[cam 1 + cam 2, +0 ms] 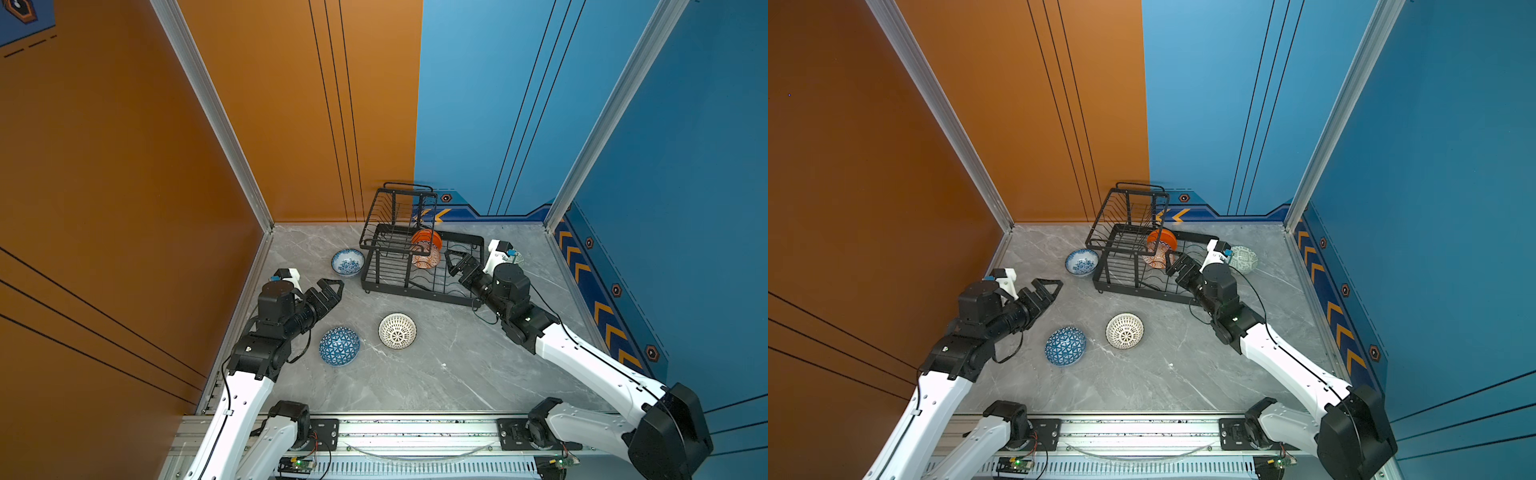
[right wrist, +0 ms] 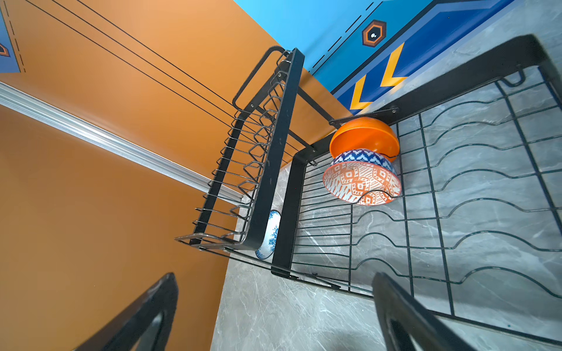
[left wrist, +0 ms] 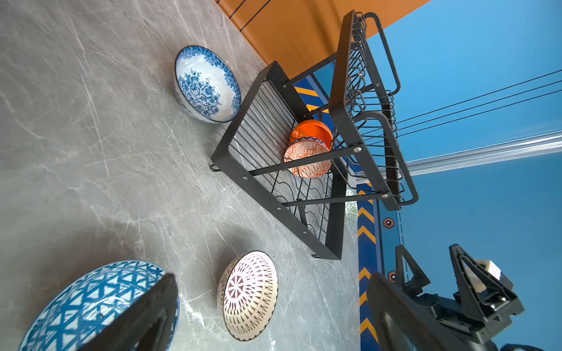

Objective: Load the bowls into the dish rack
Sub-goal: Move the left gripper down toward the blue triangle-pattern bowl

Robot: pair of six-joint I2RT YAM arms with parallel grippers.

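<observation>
Fingers (image 3: 164,291) of our left gripper (image 1: 334,293), spread wide and empty, cut off the blue triangle bowl (image 3: 91,297) in its wrist view. Our right gripper (image 1: 452,266), open too, hangs over the dish rack (image 1: 465,237), wrist partly hiding the pale green bowl (image 1: 1246,259). We see the orange bowl (image 1: 426,237) and orange-white bowl (image 1: 426,257) racked; floral bowl (image 1: 348,262) and dotted bowl (image 1: 397,330) sit outside.
</observation>
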